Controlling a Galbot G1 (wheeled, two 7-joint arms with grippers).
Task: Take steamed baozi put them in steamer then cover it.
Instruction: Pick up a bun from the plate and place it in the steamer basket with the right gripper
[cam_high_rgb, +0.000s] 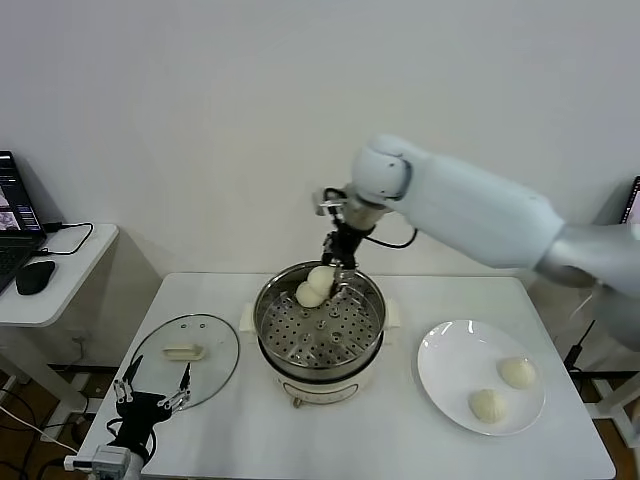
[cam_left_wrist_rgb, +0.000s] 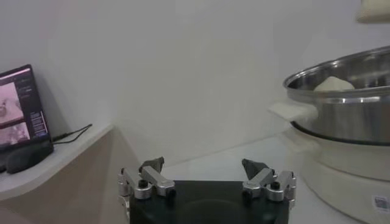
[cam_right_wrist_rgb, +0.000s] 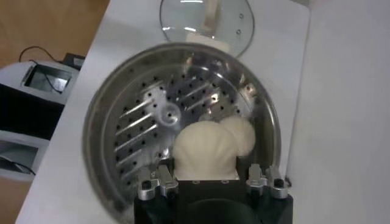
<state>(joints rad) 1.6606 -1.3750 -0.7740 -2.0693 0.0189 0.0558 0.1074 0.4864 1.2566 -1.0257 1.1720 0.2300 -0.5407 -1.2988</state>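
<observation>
Right gripper: I have it reaching over the far rim of the steamer, fingers closed around a bun that sits low over the perforated tray, just beside a second bun already resting there.
Left gripper: parked raised at the near left, by the table's edge, fingers spread apart and holding nothing.
Buns: two in the pot at the far side, two more waiting on the white plate to the right.
Lid: lying flat on the table, left of the pot, handle up.
Step in hand: setting this bun down, as I judge it. I would lower until the dough rests on the tray, then part the fingers slowly and lift straight up, so the soft skin does not stick or drag against its neighbour.
Spacing: the near half of the tray is bare; I would aim the next two there.
Materials: buns smooth, round, cream-white, likely yielding. Pot polished steel, tray punched with rows of holes. Lid clear glass, metal-rimmed, cream oblong handle.
</observation>
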